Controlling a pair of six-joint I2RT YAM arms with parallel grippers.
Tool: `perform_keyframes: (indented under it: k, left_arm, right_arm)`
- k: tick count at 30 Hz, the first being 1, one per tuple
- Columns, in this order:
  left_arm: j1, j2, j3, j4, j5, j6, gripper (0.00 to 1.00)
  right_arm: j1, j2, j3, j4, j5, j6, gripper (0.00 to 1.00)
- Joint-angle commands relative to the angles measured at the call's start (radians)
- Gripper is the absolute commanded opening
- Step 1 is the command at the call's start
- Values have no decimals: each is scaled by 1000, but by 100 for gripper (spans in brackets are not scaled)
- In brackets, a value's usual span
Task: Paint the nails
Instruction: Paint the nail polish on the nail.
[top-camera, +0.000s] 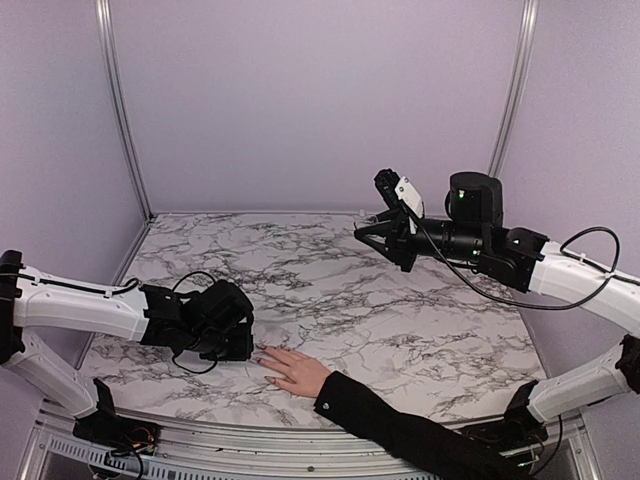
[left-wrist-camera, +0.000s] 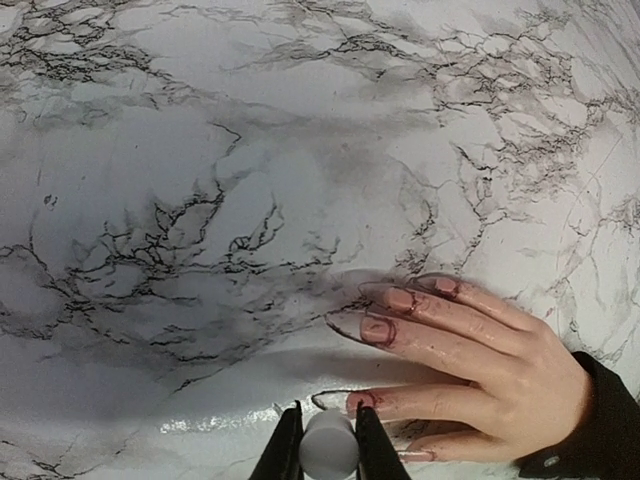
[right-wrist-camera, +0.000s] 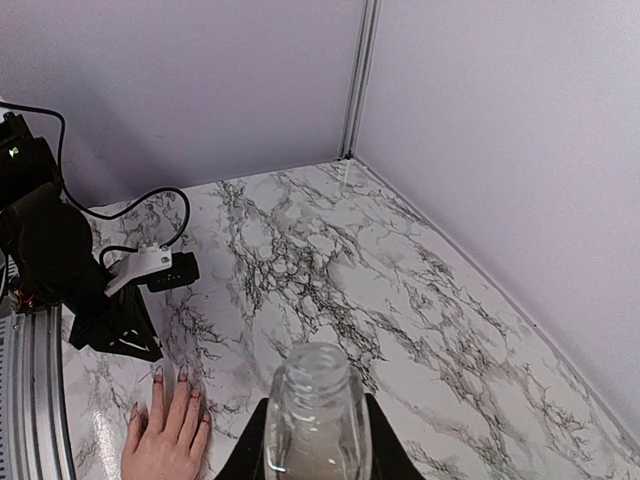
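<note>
A pale hand (top-camera: 297, 371) with a black sleeve (top-camera: 400, 425) lies flat on the marble table (top-camera: 330, 290). Its nails (left-wrist-camera: 378, 330) show pink-red polish with smears on the skin around them. My left gripper (left-wrist-camera: 328, 408) is shut on a grey-white cylindrical brush cap (left-wrist-camera: 328, 445), just left of the nail (left-wrist-camera: 361, 401) of the nearest finger; the brush tip is hidden. In the top view this gripper (top-camera: 238, 342) sits at the fingertips. My right gripper (right-wrist-camera: 318, 445) is shut on an open clear glass bottle (right-wrist-camera: 318, 385), held high above the table at the back right (top-camera: 385, 238).
Lilac walls with metal corner posts (top-camera: 122, 110) enclose the table on three sides. In the right wrist view the left arm (right-wrist-camera: 50, 260) and its cable (right-wrist-camera: 150, 200) stand beside the hand (right-wrist-camera: 165, 435). A metal rail (top-camera: 250, 440) runs along the near edge.
</note>
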Motion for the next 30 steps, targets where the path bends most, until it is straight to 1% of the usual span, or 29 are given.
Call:
perform_keyframes:
  k: [1, 8, 12, 16, 18, 20, 24, 30]
  left_arm:
    - [-3, 21, 11, -57, -31, -17, 0]
    - [-1, 7, 9, -62, -56, -32, 0]
    - [-5, -75, -26, -49, -97, -47, 0]
    - [-7, -195, -92, 24, -113, -43, 0]
    - [-7, -218, -106, 50, -105, -32, 0]
    - [-7, -197, -99, 72, -79, -13, 0]
    - [-11, -107, -38, 79, -25, 48, 0]
    - [-15, -61, -11, 80, -18, 68, 0]
  right_arm:
    - [-6, -5, 28, 5, -2, -5, 0]
    - [-5, -8, 27, 1, -2, -4, 0]
    - [-7, -10, 26, -1, -1, -5, 0]
    - [-6, -10, 24, 3, -2, -5, 0]
    - [-5, -9, 24, 5, -3, -5, 0]
    - [-7, -6, 24, 9, -5, -4, 0]
    - [-5, 1, 29, 13, -8, -2, 0]
    - [-7, 3, 37, 10, -8, -3, 0]
